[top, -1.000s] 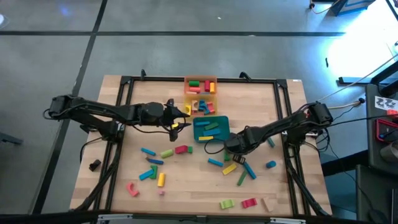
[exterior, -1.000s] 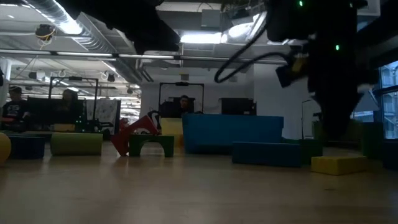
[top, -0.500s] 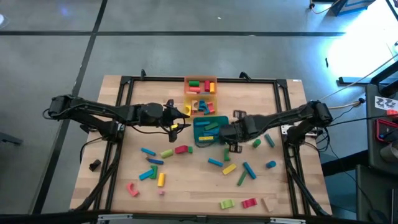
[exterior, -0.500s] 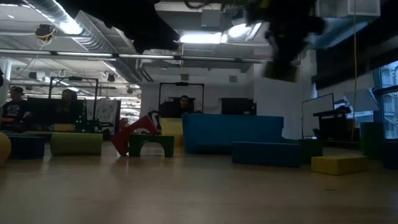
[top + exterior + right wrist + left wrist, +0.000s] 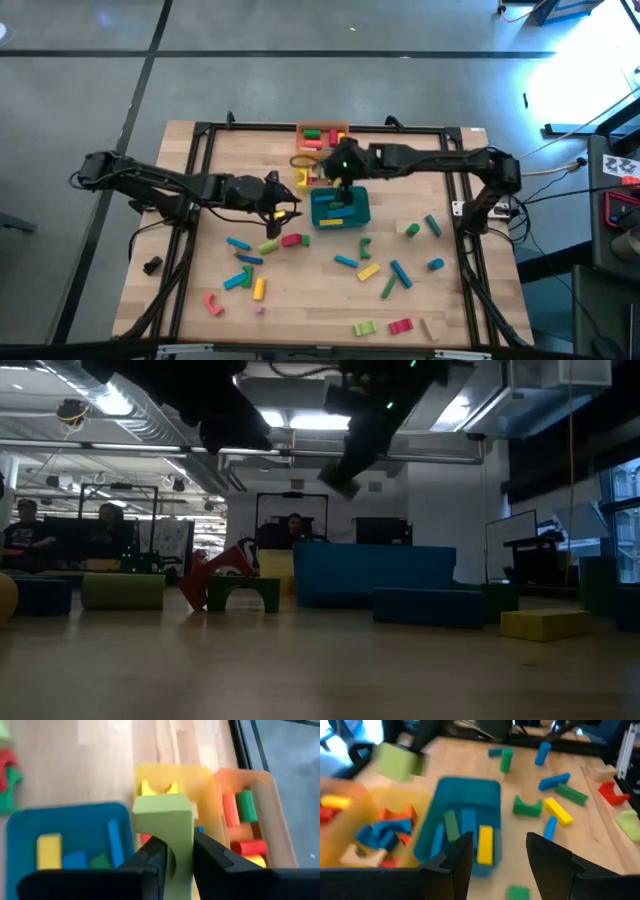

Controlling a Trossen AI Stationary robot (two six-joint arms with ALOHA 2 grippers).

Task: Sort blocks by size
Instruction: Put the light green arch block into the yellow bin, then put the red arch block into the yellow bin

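Observation:
My right gripper (image 5: 340, 170) hangs above the trays, shut on a light green block (image 5: 162, 817) that also shows in the left wrist view as a pale green block (image 5: 395, 762). Beneath it lie the teal tray (image 5: 352, 215), the yellow tray (image 5: 172, 775) and the orange tray (image 5: 257, 785), each holding blocks. My left gripper (image 5: 290, 205) stands open just left of the teal tray, nothing between its fingers (image 5: 457, 862). Several loose blocks (image 5: 370, 270) lie flat on the table's near half. My right gripper pinches the light green block between its two fingers (image 5: 152, 857), on two opposite sides (image 5: 186, 842) at the end nearest the wrist. The fingers slant down from the table's right side. The block sticks out past the fingertips, lifted clear above the trays.
A black frame (image 5: 200, 180) runs around the table. Loose blocks lie at the near left (image 5: 240, 280), near the right edge (image 5: 432, 225) and along the near edge (image 5: 398, 325). People sit in the room behind the table (image 5: 25, 530).
My right gripper has risen from the table by the teal tray's near right corner and swung toward the far edge and left, rolling its wrist, carrying the light green block to above the trays.

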